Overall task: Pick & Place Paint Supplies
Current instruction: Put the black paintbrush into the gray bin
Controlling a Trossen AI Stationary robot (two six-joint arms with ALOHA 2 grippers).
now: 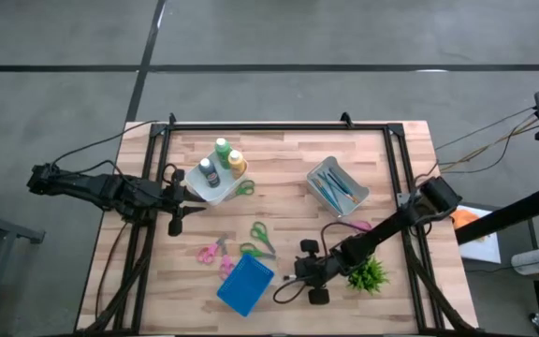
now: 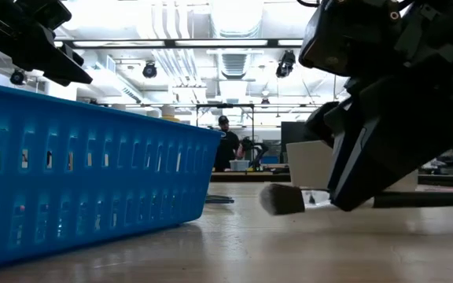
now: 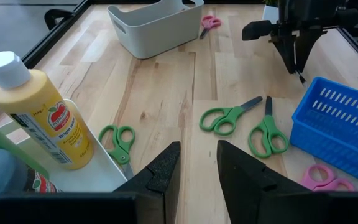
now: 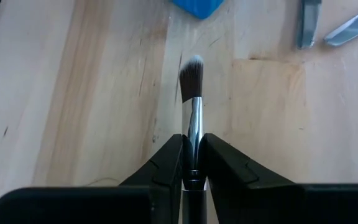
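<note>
My right gripper [image 4: 192,163] hangs low over the table's near middle [image 1: 299,273], shut on a thin paint brush [image 4: 193,106] whose grey bristles [image 2: 281,199] point toward the blue basket [image 1: 244,285]. Three squeeze bottles, green, yellow-orange [image 3: 42,118] and dark grey, stand upright in a small white tray [image 1: 211,187] at the left. More blue-handled brushes lie in a white bin [image 1: 337,185] at the right. My left gripper [image 3: 197,168] is open beside the bottle tray [image 1: 178,211], touching nothing. My right gripper pinches the brush between its two fingers at the silver ferrule [image 4: 194,146], just behind the bristles. The fingers slant down from above and from the table's right. The brush sits level and close to the tabletop, its dark handle [image 2: 423,200] trailing behind the fingers; whether it rests on the wood, I cannot tell.
Green scissors [image 3: 232,117] [image 3: 266,134] and pink scissors [image 1: 211,251] lie scattered on the wood between the tray and the basket. One more green pair [image 3: 118,142] lies by the tray. A small green plant [image 1: 368,274] stands close to the right arm.
</note>
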